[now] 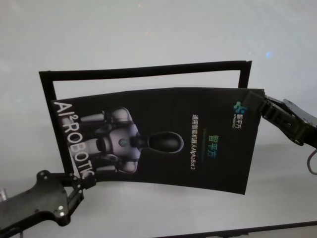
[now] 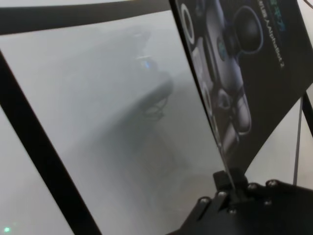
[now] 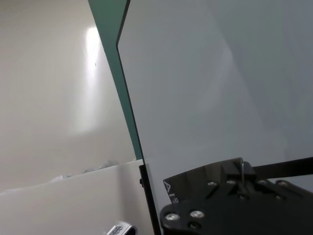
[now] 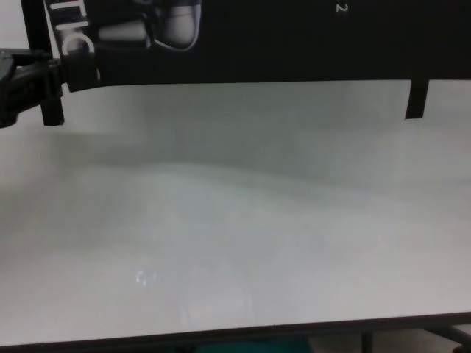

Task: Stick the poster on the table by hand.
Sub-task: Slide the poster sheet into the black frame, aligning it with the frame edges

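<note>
The poster, black and glossy with a grey-white robot picture and white lettering, hangs bowed above the white table. My left gripper is shut on its near-left corner by the lettering; in the left wrist view the sheet's edge runs into the clamped jaws of the left gripper. My right gripper is shut on the far-right corner. The right wrist view shows the poster's dark printed face pinched in the right gripper. The chest view shows the poster's lower part above the table.
Narrow black strips form a frame outline on the table behind and under the poster; one crosses the left wrist view, and a short end shows in the chest view. The table's dark near edge runs along the front.
</note>
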